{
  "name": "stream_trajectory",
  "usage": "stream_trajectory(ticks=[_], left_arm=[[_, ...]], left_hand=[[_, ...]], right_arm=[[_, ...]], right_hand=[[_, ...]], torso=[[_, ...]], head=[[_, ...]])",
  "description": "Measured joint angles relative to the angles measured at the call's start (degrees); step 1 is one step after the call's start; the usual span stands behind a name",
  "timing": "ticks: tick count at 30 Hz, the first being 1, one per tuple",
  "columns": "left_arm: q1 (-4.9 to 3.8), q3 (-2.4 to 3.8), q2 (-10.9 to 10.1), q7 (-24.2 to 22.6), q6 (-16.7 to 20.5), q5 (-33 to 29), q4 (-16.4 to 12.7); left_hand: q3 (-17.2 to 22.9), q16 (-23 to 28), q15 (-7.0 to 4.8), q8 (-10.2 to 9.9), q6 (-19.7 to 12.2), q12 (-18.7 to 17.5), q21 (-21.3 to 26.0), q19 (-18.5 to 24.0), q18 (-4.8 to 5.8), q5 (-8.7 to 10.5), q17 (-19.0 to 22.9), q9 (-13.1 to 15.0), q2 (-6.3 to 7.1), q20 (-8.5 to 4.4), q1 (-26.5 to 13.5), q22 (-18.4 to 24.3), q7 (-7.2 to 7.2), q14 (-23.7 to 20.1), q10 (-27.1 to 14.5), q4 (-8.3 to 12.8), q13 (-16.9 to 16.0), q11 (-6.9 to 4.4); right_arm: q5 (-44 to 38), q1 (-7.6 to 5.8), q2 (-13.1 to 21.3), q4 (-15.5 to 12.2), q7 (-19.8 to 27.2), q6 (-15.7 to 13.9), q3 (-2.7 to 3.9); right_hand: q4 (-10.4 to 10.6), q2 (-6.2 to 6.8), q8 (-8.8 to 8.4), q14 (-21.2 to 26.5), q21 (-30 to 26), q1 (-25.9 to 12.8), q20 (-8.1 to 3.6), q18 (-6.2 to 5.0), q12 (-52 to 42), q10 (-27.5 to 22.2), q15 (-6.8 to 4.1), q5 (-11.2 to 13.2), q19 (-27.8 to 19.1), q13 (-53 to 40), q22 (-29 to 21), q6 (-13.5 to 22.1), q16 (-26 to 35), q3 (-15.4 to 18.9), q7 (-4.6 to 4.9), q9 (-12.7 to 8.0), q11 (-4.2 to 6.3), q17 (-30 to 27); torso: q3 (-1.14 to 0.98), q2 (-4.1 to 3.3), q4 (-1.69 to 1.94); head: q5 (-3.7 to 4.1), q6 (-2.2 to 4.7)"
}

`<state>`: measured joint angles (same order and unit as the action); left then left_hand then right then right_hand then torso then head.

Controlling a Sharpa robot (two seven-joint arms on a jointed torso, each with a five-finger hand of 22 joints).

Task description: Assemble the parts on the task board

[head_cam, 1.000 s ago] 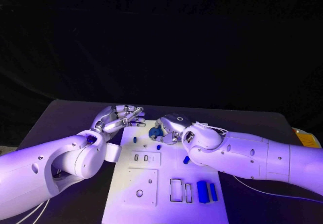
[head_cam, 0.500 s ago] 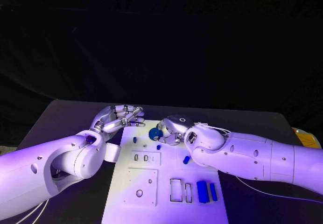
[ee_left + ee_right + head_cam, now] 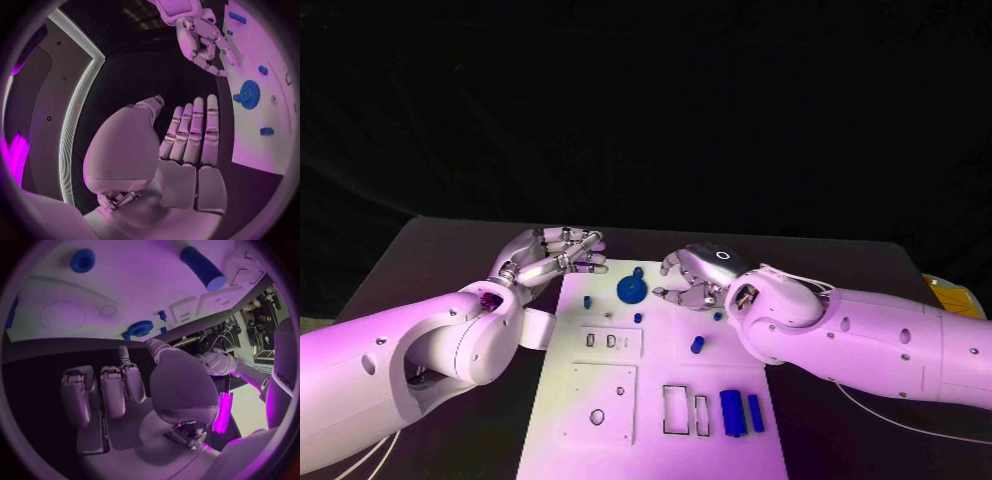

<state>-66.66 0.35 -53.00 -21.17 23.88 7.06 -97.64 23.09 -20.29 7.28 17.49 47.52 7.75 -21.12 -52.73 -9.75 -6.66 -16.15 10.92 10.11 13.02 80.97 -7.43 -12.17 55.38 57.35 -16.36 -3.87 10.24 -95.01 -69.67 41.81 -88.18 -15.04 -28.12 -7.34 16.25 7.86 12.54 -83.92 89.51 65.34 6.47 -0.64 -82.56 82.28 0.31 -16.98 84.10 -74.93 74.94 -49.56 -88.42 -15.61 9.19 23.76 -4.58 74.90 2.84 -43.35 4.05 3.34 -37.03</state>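
Bench point(image 3: 444, 250) comes first, black, and on it we see the white task board point(image 3: 661, 440). Our left hand point(image 3: 553, 255) sits at the board's far left corner, fingers nearly straight, holding nothing. Our right hand point(image 3: 689, 280) hovers over the board's far end, fingers curled in, empty. Just beside it the blue gear point(image 3: 630, 290) lies flat on the board. Near the board's close end two blue bars point(image 3: 733, 411) lie side by side.
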Motion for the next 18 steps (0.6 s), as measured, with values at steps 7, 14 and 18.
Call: stream_trajectory(ticks=[7,14,18], left_arm=[[0.00,0.00,-0.21,-0.01,0.00,0.00,0.22],[-0.01,0.00,-0.21,-0.03,-0.13,0.00,0.41],[0.00,0.00,-0.17,-0.03,-0.38,0.00,0.53]], left_hand=[[0.00,0.00,0.00,0.00,0.00,-0.23,0.00,0.00,0.00,0.00,-0.18,0.00,0.00,0.00,0.00,0.07,0.00,0.00,0.00,0.00,0.00,0.00],[0.00,0.00,0.00,0.00,0.00,-0.24,0.00,0.00,0.00,0.00,-0.24,0.05,0.00,0.00,0.00,0.06,0.00,0.00,0.00,0.00,0.00,0.00],[0.00,0.00,0.00,0.00,0.00,-0.24,0.00,0.00,0.00,0.00,-0.34,0.14,0.00,0.00,0.00,0.06,0.00,0.00,0.00,0.00,-0.04,0.00]], right_arm=[[9.16,-2.13,7.66,-3.05,6.42,-1.28,0.23],[21.09,-2.83,13.68,-1.22,14.96,0.94,0.24],[24.89,-2.37,15.80,1.00,18.47,2.58,0.22]], right_hand=[[-2.10,1.75,-0.66,0.00,-0.99,7.53,0.00,0.02,0.38,0.00,0.00,3.15,0.00,0.00,-0.01,-0.61,0.00,-2.18,0.23,0.41,0.00,0.00],[-5.07,3.79,-0.88,0.00,-0.99,11.45,0.00,0.03,0.38,0.00,0.00,3.48,0.00,0.00,-0.01,-1.17,-0.22,-2.82,-0.15,0.54,0.00,0.00],[-5.84,4.29,-1.26,0.00,-0.99,12.57,0.00,0.03,0.38,-0.13,0.00,3.48,0.00,0.00,-0.01,-1.34,-0.22,-2.98,-0.32,0.53,0.12,0.00]], torso=[[-0.24,0.20,-0.46],[-0.53,0.46,-1.00],[-0.76,0.53,-1.23]], head=[[0.06,0.22],[0.53,0.27],[0.85,0.24]])
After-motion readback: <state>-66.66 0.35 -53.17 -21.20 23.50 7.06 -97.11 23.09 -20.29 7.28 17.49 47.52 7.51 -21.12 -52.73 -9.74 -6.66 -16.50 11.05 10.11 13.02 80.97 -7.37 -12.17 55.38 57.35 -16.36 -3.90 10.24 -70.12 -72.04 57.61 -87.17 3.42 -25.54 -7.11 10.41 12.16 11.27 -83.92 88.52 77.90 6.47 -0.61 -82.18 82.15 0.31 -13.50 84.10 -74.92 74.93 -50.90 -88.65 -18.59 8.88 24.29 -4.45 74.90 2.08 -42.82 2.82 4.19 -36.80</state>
